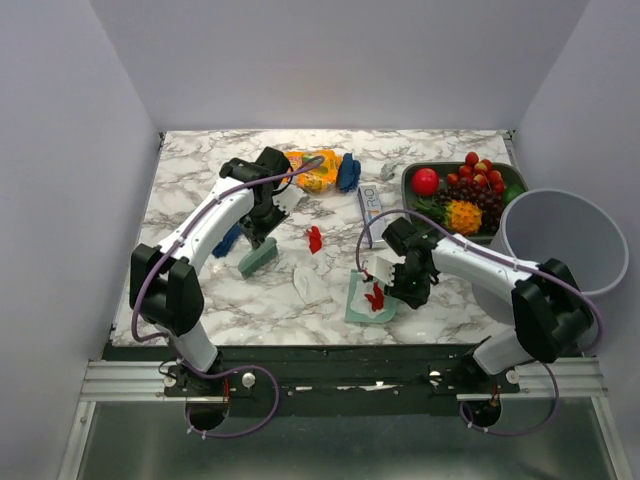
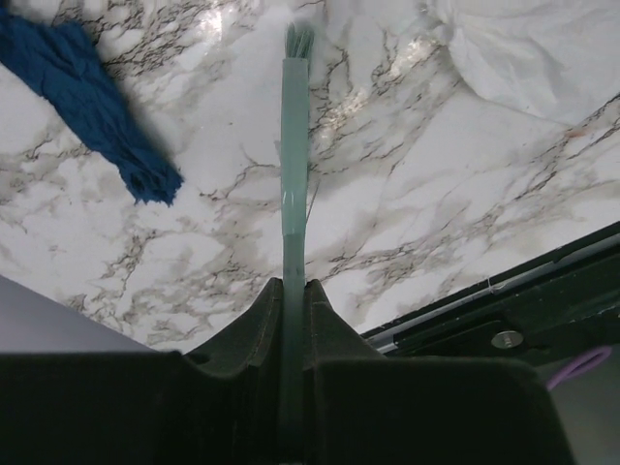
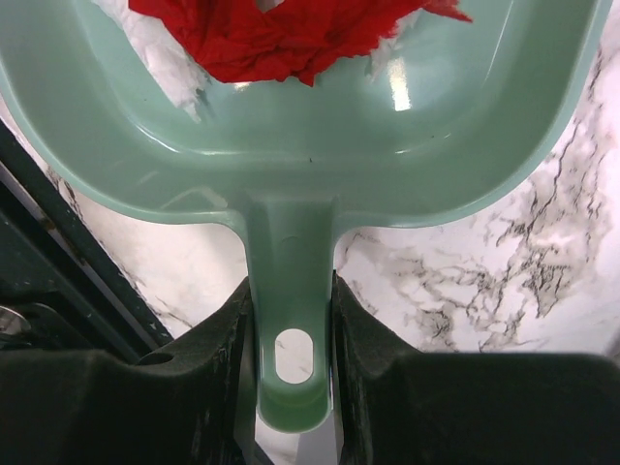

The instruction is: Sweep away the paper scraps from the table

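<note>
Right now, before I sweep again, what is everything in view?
table: one, white marble, underneath
red scraps: one mid-table, more in dustpan
blue scraps: two, dark blue, beside brush, beside snack bag
white sheet: one, near dustpan
snack bag: one, orange, far centre
small box: one, white, centre-right
fruit tray: one, dark green, far right
bin: one, grey, right edge
brush: one, green, left gripper
dustpan: one, green, right gripper
left gripper: shut on brush
right gripper: shut on dustpan
</note>
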Motion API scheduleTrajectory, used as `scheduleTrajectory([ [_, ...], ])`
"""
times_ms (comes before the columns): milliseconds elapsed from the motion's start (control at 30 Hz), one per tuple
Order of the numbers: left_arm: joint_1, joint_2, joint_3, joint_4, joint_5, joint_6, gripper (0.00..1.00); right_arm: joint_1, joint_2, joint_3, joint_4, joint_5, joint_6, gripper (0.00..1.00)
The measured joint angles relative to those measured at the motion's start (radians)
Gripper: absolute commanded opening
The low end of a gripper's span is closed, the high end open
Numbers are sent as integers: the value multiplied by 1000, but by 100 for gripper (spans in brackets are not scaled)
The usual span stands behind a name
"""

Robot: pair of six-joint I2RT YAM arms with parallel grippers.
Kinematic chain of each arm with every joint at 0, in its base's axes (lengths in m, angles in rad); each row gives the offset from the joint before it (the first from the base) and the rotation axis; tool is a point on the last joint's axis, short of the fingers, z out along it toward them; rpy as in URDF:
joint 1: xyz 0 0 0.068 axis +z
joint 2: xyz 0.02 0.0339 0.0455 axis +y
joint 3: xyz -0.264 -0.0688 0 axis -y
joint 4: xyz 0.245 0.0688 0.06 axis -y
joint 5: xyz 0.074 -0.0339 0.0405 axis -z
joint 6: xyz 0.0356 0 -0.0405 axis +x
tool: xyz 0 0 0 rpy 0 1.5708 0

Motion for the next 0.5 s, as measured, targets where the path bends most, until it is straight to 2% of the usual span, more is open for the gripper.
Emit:
scheduleTrajectory([
  [233, -26, 56, 25, 6, 142, -19, 0, 7, 99, 117, -32, -4, 43, 1],
  [500, -43, 132, 98, 10, 462, -80, 0, 37, 145, 176, -33, -4, 71, 1],
])
